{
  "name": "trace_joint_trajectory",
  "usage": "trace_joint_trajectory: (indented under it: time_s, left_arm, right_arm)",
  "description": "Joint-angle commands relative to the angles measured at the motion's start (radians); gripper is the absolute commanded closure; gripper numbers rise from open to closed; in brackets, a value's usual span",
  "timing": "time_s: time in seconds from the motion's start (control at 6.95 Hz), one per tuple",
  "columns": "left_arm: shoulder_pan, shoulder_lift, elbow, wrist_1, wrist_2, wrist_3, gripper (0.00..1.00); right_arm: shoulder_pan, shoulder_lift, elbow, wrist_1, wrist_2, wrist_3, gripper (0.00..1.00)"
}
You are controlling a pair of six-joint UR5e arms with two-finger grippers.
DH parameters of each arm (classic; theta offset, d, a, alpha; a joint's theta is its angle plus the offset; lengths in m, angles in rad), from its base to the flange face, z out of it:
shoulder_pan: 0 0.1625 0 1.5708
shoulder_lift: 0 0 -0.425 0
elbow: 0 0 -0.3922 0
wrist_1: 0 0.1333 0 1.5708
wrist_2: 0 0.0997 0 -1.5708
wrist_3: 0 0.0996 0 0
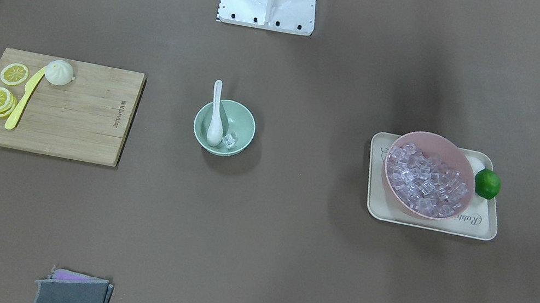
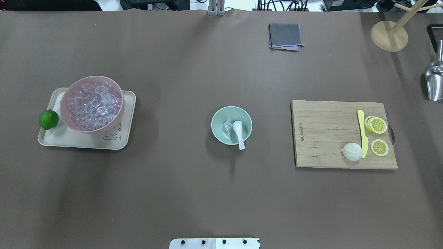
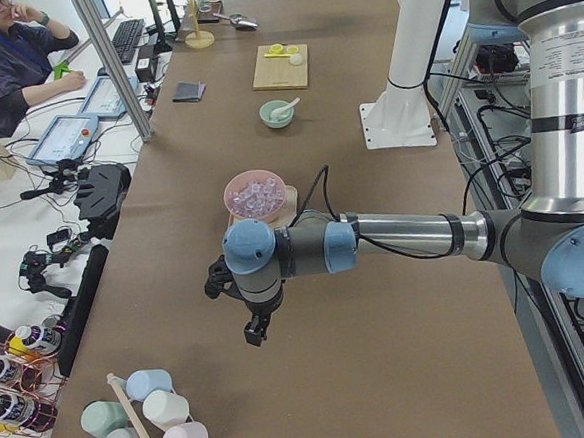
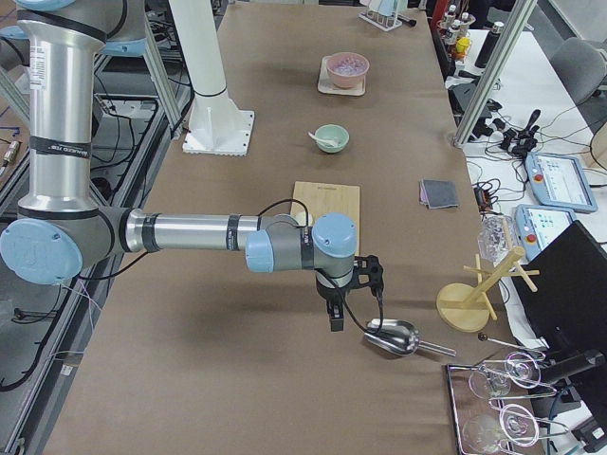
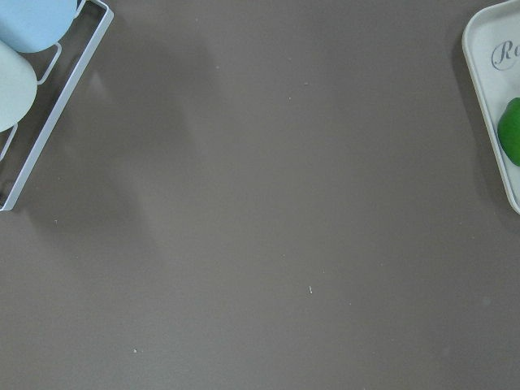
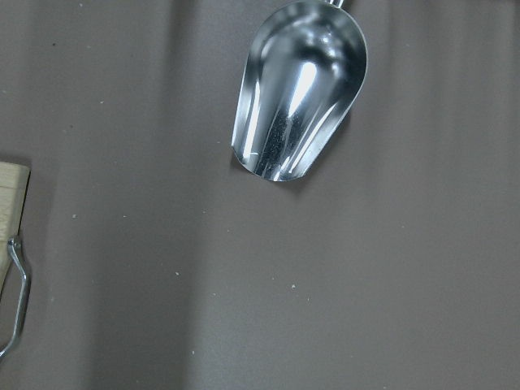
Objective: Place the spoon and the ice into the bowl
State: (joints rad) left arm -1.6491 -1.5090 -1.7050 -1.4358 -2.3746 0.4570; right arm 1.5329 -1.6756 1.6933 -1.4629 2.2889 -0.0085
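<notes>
The mint-green bowl stands at the table's middle and also shows in the overhead view. The white spoon lies in it, scoop down and handle over the rim toward the robot. One clear ice cube sits in the bowl beside the scoop. My left gripper hangs over bare table past the tray, far from the bowl. My right gripper hangs near a metal scoop, also far from it. Both show only in the side views, so I cannot tell if they are open or shut.
A pink bowl full of ice cubes stands on a cream tray with a lime. A cutting board holds lemon slices, a bun and a yellow knife. A metal scoop lies below my right wrist. A folded cloth lies at the far edge.
</notes>
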Motion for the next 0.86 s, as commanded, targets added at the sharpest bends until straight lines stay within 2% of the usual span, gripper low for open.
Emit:
trace_joint_trajectory:
  time_s: [0.0,0.72]
  left_arm:
    - [0.000,0.000,-0.001,0.000,0.000,0.000,0.01]
    - [0.000,0.000,-0.001,0.000,0.000,0.000,0.01]
  right_arm:
    - [-0.011,0.000,0.002,0.006,0.001,0.001,0.00]
    - [-0.028,0.000,0.002,0.007,0.003,-0.001,0.00]
